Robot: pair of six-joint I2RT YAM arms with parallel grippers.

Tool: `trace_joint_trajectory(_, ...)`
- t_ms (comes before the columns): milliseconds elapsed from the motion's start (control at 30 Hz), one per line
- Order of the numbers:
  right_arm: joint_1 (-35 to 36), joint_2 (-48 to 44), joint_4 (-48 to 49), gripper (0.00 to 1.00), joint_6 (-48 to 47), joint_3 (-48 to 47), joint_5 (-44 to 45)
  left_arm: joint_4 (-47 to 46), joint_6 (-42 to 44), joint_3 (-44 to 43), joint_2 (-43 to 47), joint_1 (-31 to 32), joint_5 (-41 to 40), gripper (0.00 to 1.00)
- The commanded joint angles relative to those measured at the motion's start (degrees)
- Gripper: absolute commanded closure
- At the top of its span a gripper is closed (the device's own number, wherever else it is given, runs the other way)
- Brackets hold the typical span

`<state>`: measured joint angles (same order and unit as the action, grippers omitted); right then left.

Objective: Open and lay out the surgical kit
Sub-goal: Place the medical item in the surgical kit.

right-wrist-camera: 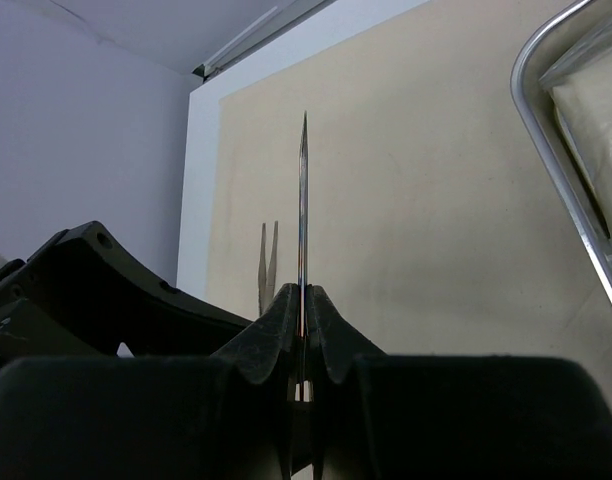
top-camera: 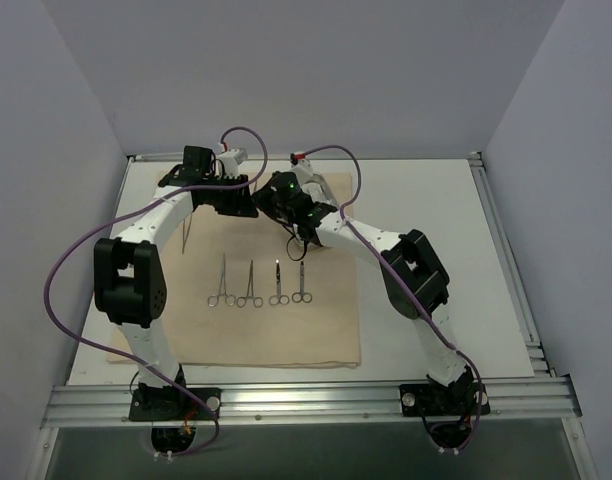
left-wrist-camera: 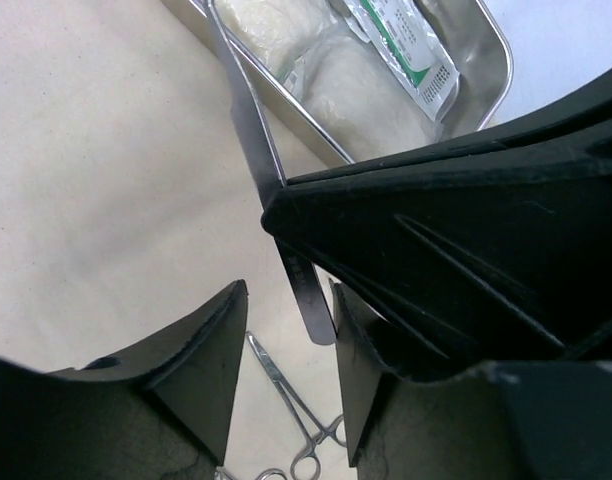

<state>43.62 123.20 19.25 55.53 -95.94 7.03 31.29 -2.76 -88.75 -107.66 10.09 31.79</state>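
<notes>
clamped tight on tweezers (right-wrist-camera: 302, 200) with right gripper (right-wrist-camera: 303, 298); blade edge-on, tip pointing away. held over far middle of cloth (top-camera: 286, 340), crossing tray (left-wrist-camera: 491, 50) rim in left wrist view.
straddling the free end with left gripper (left-wrist-camera: 286, 300): jaws apart, clear gap on one side, very close to the other finger; contact there not discernible. no grip from the left yet.
in tray: gauze (left-wrist-camera: 361, 90), packet (left-wrist-camera: 411, 50).
laid out mid-cloth in a row: four ring-handled tools (top-camera: 251, 285). flat on cloth left of the row: second tweezers (right-wrist-camera: 269, 260).
judged step: hand-over, right to left, then placing beside the row.
risks:
- letting go on the right before the left bites: drop onto tray rim or into gauze.
- closing left off-centre on a thin, slick blade: twist, or squirt out sideways.
- pulling with both clamped: bent blade, or slip.
- fingers crowded together: knock between grippers, tray nudged.
</notes>
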Motion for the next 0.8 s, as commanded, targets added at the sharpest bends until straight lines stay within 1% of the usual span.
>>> trace_joint_trajectory(0,0.42,-4.02,2.82,1.0,0.72,0.05,-0.7,-3.95,-1.1,-0.99,-0.01,0.28,1.34,0.53)
trace_joint_trajectory(167,0.51,-3.49,2.82,1.0,1.07,0.23,-1.31,-4.74,-1.28,-1.07,0.08,0.28,1.26,0.61)
trace_joint_trajectory(233,0.5,-3.4,2.82,1.0,0.9,0.23,-1.58,-4.92,-1.19,-1.16,0.17,0.28,1.26,0.66)
trace_joint_trajectory(267,0.51,-3.23,2.9,1.0,0.9,0.23,-1.66,-5.1,-1.19,-1.16,0.25,0.28,1.43,0.74)
trace_joint_trajectory(367,0.51,-2.79,3.08,1.0,0.9,0.14,-2.45,-5.36,-1.37,-1.07,-0.01,0.28,1.61,0.88)
trace_joint_trajectory(400,0.51,-2.79,3.17,1.0,0.64,0.14,-2.8,-5.36,-1.37,-0.9,-0.1,0.28,1.61,0.97)
trace_joint_trajectory(533,0.24,-3.14,4.65,1.0,-2.61,0.4,-4.38,-5.27,-1.37,-0.28,-0.45,0.2,2.66,0.98)
trace_joint_trajectory(567,-0.02,-3.4,5.27,0.98,-3.92,0.32,-5.52,-5.36,-1.37,-0.11,-0.36,0.11,3.1,0.98)
trace_joint_trajectory(600,-0.28,-3.49,5.45,0.93,-5.41,0.14,-8.32,-5.36,-1.28,0.15,-0.19,0.11,3.36,0.98)
trace_joint_trajectory(633,-0.63,-3.84,5.45,0.83,-8.48,0.23,-9.48,-5.45,-1.19,0.33,-0.01,-0.07,3.97,0.98)
trace_joint_trajectory(700,-2.12,-6.03,6.76,0.75,-11.74,1.63,-12.37,-5.62,-0.58,0.68,0.86,-0.42,6.0,0.98)
trace_joint_trajectory(733,-2.91,-8.56,7.81,0.69,-14.54,4.59,-13.69,-5.62,0.12,0.86,1.65,-0.77,7.39,0.98)
trace_joint_trajectory(767,-3.97,-9.98,9.48,0.66,-15.7,6.71,-15.53,-5.62,0.13,1.03,2.01,-0.94,8.19,0.98)
